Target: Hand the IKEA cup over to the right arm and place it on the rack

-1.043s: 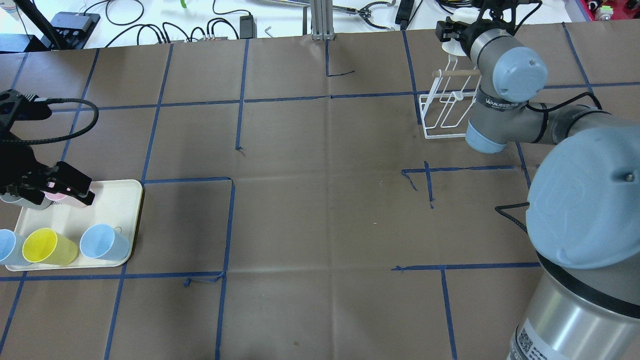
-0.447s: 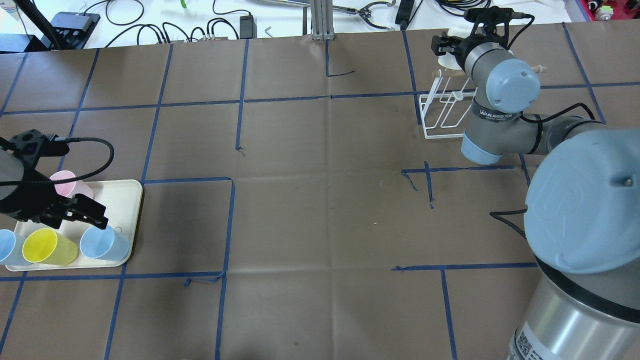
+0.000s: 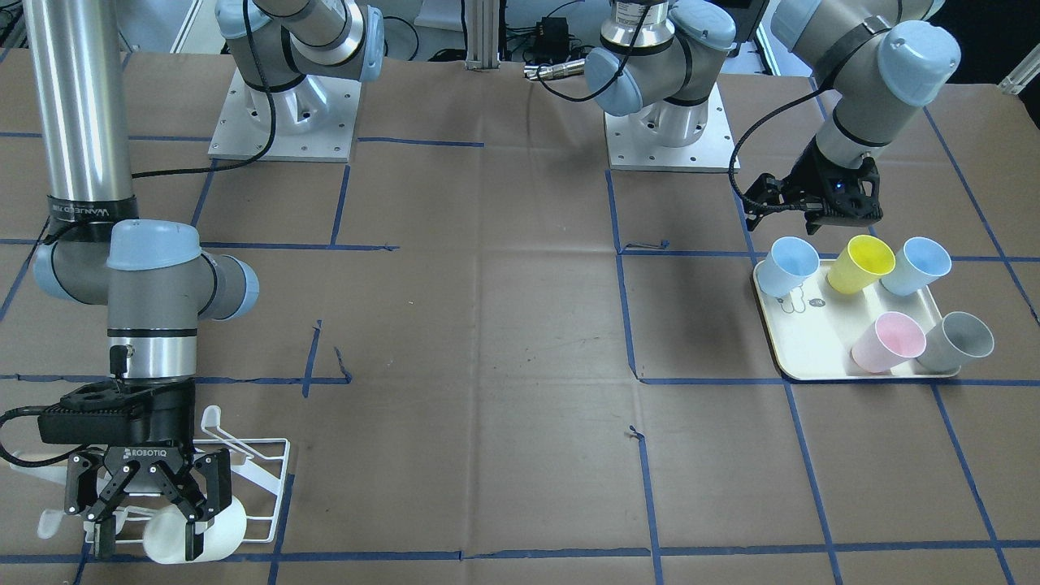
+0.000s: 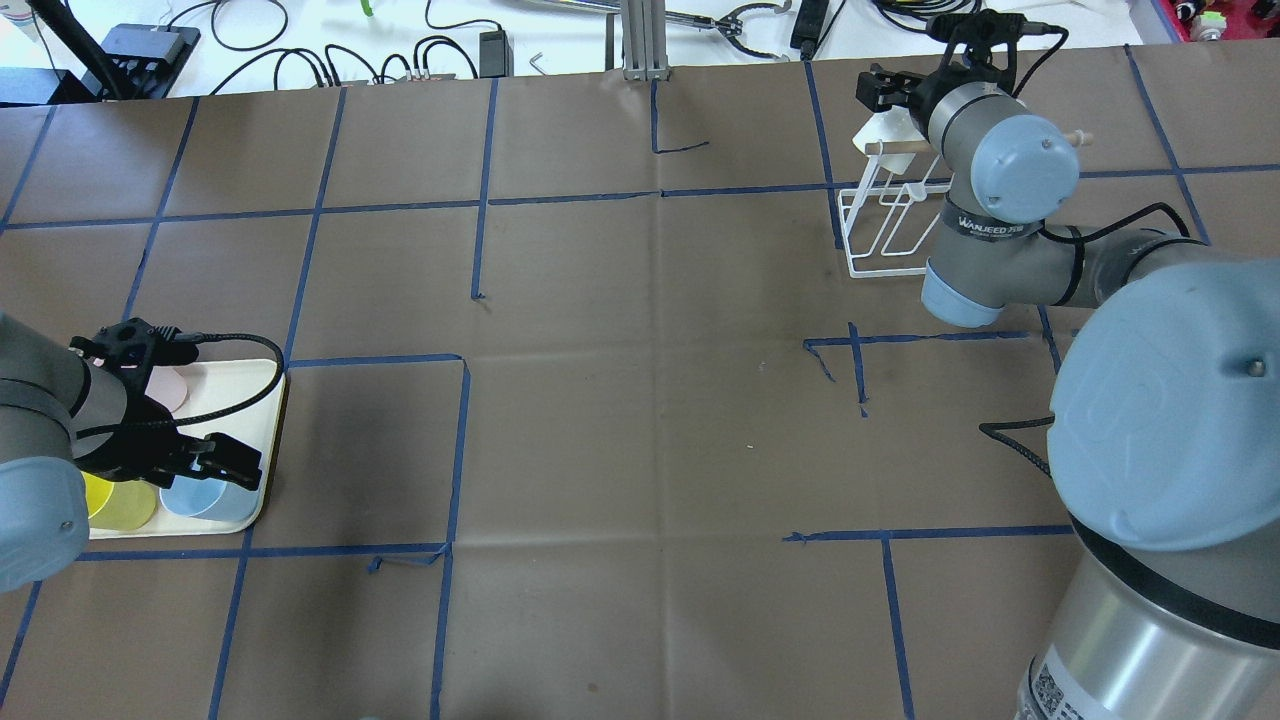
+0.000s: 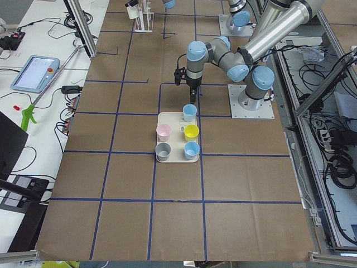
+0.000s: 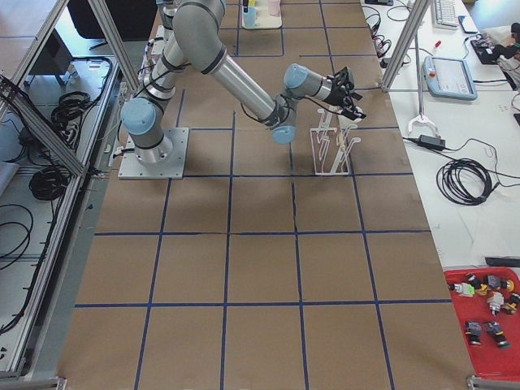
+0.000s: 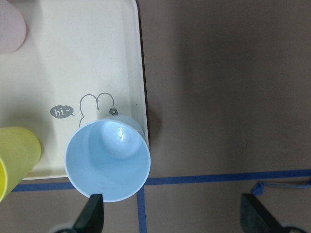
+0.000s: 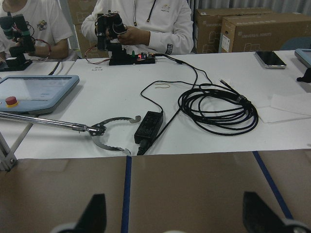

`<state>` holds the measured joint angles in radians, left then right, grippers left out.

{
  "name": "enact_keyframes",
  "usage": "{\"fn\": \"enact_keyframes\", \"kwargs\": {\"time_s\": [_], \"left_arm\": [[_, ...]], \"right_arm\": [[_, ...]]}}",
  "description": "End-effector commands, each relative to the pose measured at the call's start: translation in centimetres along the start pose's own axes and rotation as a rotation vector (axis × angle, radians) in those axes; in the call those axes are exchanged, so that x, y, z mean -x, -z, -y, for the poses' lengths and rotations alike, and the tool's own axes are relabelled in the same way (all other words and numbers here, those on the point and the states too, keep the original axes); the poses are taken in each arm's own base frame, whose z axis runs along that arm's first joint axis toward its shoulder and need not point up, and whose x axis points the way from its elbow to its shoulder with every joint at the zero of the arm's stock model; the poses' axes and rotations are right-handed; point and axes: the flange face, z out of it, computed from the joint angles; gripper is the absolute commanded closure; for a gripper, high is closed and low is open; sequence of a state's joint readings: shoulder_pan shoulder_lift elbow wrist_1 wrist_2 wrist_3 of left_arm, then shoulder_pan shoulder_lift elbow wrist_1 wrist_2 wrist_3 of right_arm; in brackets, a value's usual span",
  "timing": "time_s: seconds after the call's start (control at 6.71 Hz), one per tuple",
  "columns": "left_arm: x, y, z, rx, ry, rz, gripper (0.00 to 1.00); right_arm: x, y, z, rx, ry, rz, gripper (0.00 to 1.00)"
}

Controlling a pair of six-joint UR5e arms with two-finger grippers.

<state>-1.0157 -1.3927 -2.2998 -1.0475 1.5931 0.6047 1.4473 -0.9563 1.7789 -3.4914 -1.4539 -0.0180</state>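
Several cups stand on the cream tray (image 3: 804,349): a blue cup (image 3: 792,264), a yellow cup (image 3: 863,262), a second blue cup (image 3: 918,264), a pink cup (image 3: 887,341) and a grey cup (image 3: 959,341). My left gripper (image 4: 225,462) hovers open over the tray's near right corner. The left wrist view has the blue cup (image 7: 109,162) just ahead of the left fingertip (image 7: 92,216), with nothing held. My right gripper (image 3: 148,540) is open at the white wire rack (image 3: 268,479), and a white cup (image 3: 219,528) lies on the rack right by its fingers.
Beyond the table's far edge are cables, a power brick (image 8: 148,124) and a teach pendant (image 8: 34,90), with seated people behind them. An aluminium post (image 4: 640,40) stands at the far edge. Blue tape lines cross the brown table cover.
My left gripper has moved from over the pink cup toward the tray's near edge and now hovers over the blue cup. The right gripper has shifted slightly at the rack.
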Motion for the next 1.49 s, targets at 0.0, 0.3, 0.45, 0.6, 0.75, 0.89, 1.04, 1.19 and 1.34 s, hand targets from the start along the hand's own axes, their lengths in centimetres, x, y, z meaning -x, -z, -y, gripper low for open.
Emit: {"fn": "enact_keyframes", "kwargs": {"time_s": [0.0,0.3,0.45,0.6,0.75,0.89,1.04,1.19,1.34], "left_arm": [[1.1,-2.4,0.6,0.022,0.008,0.015,0.02],[1.3,-3.5,0.9,0.043,0.008,0.0,0.03],[1.6,-3.8,1.2,0.034,0.009,0.008,0.03],[1.7,-4.2,1.4,0.035,0.009,0.006,0.04],[1.9,-4.3,1.7,0.023,0.008,0.018,0.18],[2.0,-4.3,1.7,0.029,0.008,0.03,0.56],[2.1,-4.1,1.7,0.028,0.008,0.034,0.82],[2.1,-4.1,1.7,0.028,0.008,0.034,1.0],[2.3,-3.7,1.9,0.022,-0.005,0.038,1.0]], "right_arm": [[0.5,0.6,0.9,-0.015,0.003,0.012,0.0],[0.7,2.8,3.6,-0.021,-0.026,0.017,0.0],[1.1,4.8,5.6,-0.029,-0.116,0.024,0.0],[2.4,7.1,7.8,-0.047,-0.192,0.059,0.0],[4.6,9.2,8.8,-0.053,-0.245,0.119,0.0],[6.3,11.3,8.5,-0.046,-0.328,0.148,0.0],[6.7,13.2,8.2,-0.04,-0.39,0.155,0.0],[7.1,15.2,8.1,-0.041,-0.418,0.174,0.0],[7.7,17.2,7.4,-0.017,-0.541,0.214,0.0]]}}
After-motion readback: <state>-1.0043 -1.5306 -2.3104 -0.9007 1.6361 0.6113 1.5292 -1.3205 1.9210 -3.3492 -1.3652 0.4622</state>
